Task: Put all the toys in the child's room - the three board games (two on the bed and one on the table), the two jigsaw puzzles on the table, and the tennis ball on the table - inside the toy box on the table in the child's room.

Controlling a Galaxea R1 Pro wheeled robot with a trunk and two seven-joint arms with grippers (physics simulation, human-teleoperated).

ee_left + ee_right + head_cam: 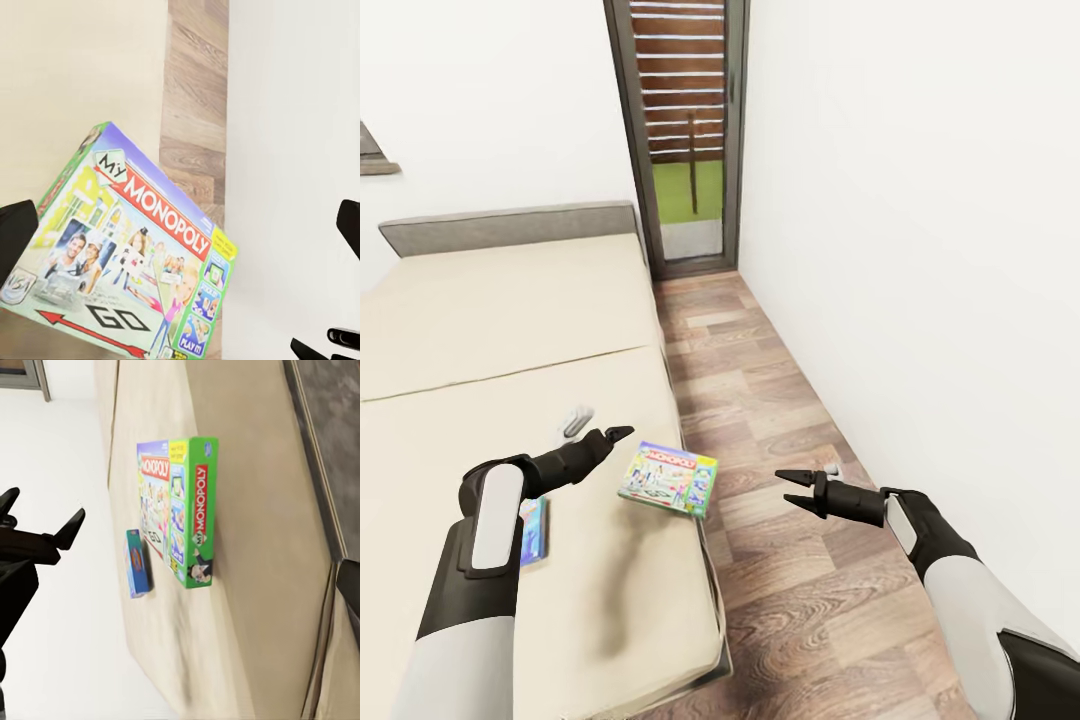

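My left gripper [618,433] hovers beside the Monopoly box [669,478] on the bed [510,330], its state unclear. My right gripper [792,489] hangs open over the floor [780,420]

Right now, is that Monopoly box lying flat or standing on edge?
Lying flat: the Monopoly box rests lid-up on the bed at its floor-side edge, its printed top facing up.
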